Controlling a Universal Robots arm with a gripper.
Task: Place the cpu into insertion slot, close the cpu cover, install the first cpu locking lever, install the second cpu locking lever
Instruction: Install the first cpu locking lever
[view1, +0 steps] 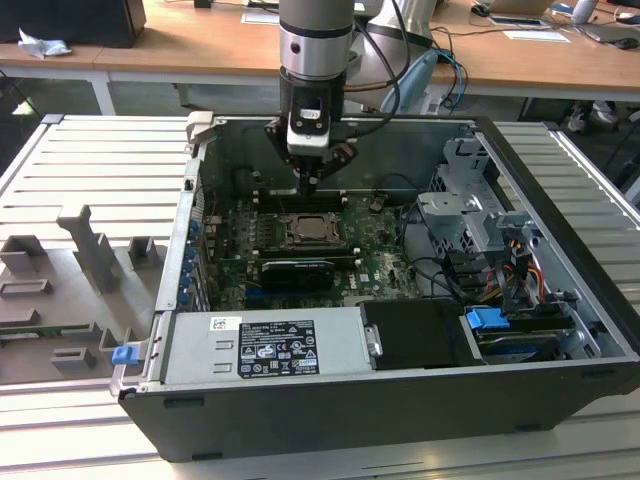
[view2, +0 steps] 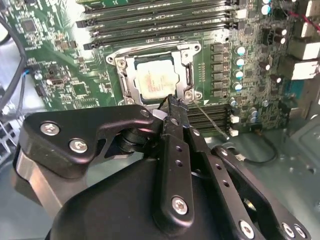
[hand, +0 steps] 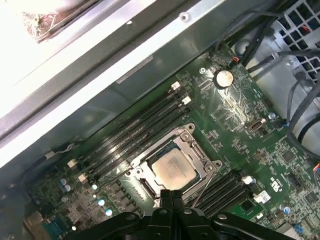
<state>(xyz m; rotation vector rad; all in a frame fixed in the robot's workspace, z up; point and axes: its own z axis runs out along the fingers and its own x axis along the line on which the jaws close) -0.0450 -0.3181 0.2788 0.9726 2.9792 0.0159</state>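
Status: the cpu (view2: 155, 80) lies flat in the insertion slot (view2: 189, 75) on the green motherboard (view2: 65, 75), inside the open computer case (view1: 400, 400) that rests on the slatted worktop (view1: 60, 160). The cpu cover (view2: 127, 75) appears to be lowered over it, with the chip face showing through its window.

The claw (hand: 172, 194) has its fingertips (view2: 172, 102) pressed together and carries nothing. It hangs just above the socket, beside a thin wire locking lever (view2: 207, 117) that slants away from the frame and looks unlatched.

Step in hand, as judged: installing a locking lever. This calls for the closed tip to bear on the slim wire, push it down and steer it sideways under its catch without touching the chip face or nearby board parts.

Not verifiable: the claw's own body hides part of the socket in both wrist views. The other lever's position and any contact between tip and lever cannot be made out.
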